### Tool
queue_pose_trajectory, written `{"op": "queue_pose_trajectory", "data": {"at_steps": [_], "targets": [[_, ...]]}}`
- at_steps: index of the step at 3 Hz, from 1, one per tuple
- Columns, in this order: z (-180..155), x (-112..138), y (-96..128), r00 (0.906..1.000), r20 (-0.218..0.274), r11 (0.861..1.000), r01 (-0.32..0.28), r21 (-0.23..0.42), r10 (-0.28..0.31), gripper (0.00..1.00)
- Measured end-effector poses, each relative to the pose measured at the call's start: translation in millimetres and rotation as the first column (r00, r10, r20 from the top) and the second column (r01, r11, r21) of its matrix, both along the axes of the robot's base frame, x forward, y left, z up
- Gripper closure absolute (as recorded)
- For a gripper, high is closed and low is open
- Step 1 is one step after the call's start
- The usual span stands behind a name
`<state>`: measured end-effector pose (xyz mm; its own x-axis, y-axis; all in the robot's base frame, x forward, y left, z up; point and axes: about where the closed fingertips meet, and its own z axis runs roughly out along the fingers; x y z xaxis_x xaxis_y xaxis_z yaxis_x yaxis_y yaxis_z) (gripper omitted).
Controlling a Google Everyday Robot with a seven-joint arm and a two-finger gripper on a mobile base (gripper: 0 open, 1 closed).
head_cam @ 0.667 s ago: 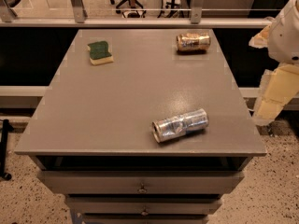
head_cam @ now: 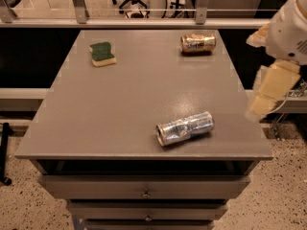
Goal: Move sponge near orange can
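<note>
The sponge, dark green on top with a pale yellow body, lies at the far left of the grey table. The orange can, coppery with silver ends, lies on its side at the far right of the table. My gripper hangs beside the table's right edge, off the tabletop, far from the sponge and in front of the orange can. It holds nothing that I can see.
A longer silver can with a dented body lies on its side near the front edge, right of centre. The table has drawers below. A railing and office chairs stand behind it.
My arm has shifted slightly left, toward the table's right edge. The sponge and both cans have not moved.
</note>
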<state>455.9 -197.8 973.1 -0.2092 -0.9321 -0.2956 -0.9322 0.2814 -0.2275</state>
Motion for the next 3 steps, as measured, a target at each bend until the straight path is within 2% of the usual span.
{"op": "queue_pose_trajectory", "data": {"at_steps": [1,2,3], "targets": [[-10.9,39.7,32.5,0.9999,-0.001,0.993,0.017,0.121,-0.017,0.0],[-15.4,88.8,82.9,0.9996,-0.003,0.969,0.026,0.246,-0.026,0.0],[-12.2,137.1,137.2,0.9992,-0.015,0.922,0.04,0.384,-0.037,0.0]]}}
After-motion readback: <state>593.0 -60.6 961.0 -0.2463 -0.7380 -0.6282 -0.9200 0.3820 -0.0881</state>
